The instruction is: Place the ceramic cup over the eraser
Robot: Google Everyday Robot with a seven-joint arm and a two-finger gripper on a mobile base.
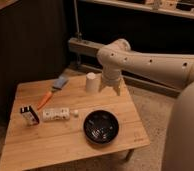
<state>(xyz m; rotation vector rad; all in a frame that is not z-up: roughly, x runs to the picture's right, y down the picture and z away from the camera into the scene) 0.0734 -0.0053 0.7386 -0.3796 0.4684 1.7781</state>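
A low wooden table (40,145) stands on a speckled floor (149,111), beside a dark cabinet (30,45). A metal shelf frame (84,46) runs behind in dim light.

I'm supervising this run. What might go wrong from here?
1. The open gripper hangs higher than the ceramic cup near the back edge of the table; a clumsy approach may tip it.
2. The eraser sits across the table, past the orange-handled tool; a low carry might clip it.
3. The white block lies close beside the eraser, so the cup's rim may catch it.
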